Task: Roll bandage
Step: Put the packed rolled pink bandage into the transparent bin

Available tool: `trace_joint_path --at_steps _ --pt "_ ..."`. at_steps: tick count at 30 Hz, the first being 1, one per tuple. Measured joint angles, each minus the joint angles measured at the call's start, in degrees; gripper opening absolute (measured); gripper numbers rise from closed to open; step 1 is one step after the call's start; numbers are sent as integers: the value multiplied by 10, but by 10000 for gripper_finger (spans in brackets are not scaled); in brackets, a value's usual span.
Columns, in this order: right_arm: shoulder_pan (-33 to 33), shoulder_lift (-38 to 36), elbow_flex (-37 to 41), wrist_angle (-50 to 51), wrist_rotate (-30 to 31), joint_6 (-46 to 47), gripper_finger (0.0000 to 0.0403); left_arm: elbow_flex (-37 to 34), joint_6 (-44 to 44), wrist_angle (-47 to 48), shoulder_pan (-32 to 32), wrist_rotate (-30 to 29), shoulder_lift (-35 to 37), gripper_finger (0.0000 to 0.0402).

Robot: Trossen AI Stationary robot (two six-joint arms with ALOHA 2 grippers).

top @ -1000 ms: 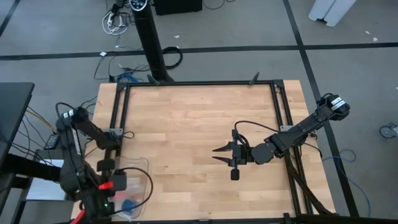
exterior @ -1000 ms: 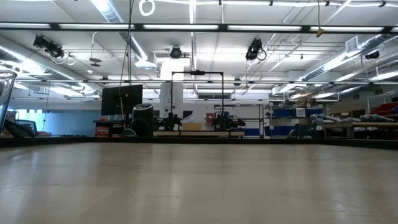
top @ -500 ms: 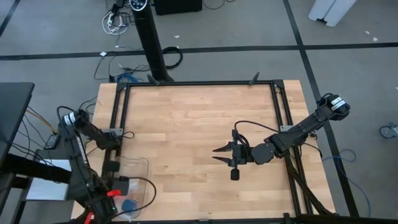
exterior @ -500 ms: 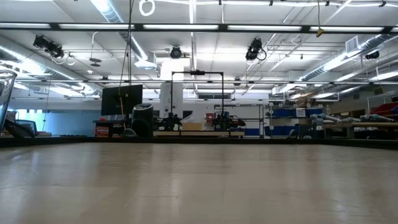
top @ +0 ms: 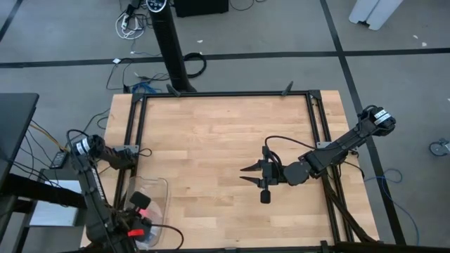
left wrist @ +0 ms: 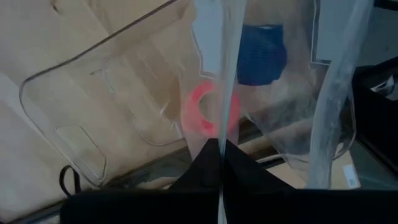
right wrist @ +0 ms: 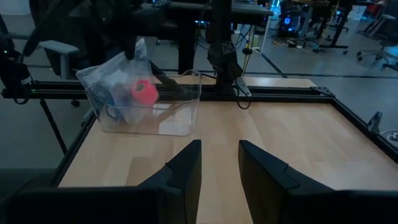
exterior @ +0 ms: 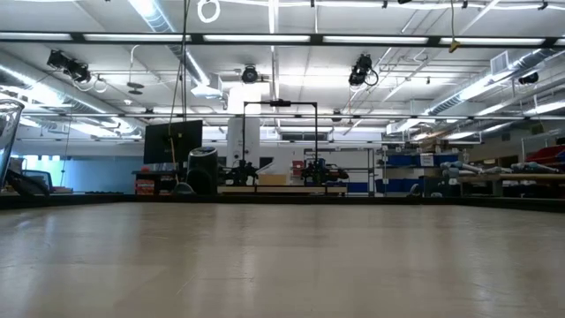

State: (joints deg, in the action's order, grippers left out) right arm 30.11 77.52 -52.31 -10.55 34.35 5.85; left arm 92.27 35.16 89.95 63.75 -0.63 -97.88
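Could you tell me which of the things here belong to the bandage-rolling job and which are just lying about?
Part of the job:
- bandage, a pink roll inside the clear bin
- left gripper, shut on a clear plastic bag
- right gripper, open, at mid-table

Just lying about:
- blue object, in the same bin

Left arm [top: 91, 190]: dark, slim segmented links, pale metal ring at one joint, black cable looped alongside, small red marking near the wrist. Right arm [top: 337, 149]: dark links, light-banded cylindrical joint, thin black cable arching over the wrist. Right gripper [right wrist: 219, 165]: two dark, flat, tapering fingers [right wrist: 186, 165] with angled inner faces
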Motion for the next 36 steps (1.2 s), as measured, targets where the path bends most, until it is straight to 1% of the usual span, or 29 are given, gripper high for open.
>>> trace_joint_path --at_steps 3,6,18,20,26,28,32,34,36 --pt "0 0 0 0 0 0 107 1 -16 1 0 -2 -6 3" --pt "0 0 0 0 0 0 107 1 -13 0 0 -4 -11 4" --pt "0 0 0 3 0 0 107 1 70 -13 0 5 -11 4" --pt "0 0 0 3 0 0 107 -5 75 -37 0 6 -11 4" --pt "0 0 0 4 -2 0 107 -26 103 -47 0 11 -11 4" --pt "0 0 0 8 -31 -3 107 -26 104 -50 0 12 -11 5" --pt "-5 0 0 13 -111 11 107 -26 105 -50 0 14 -11 5" --pt "-6 0 0 14 -133 12 107 -26 105 -50 0 14 -11 6" --pt "-6 0 0 14 -141 9 107 -26 118 -49 0 14 -11 7"
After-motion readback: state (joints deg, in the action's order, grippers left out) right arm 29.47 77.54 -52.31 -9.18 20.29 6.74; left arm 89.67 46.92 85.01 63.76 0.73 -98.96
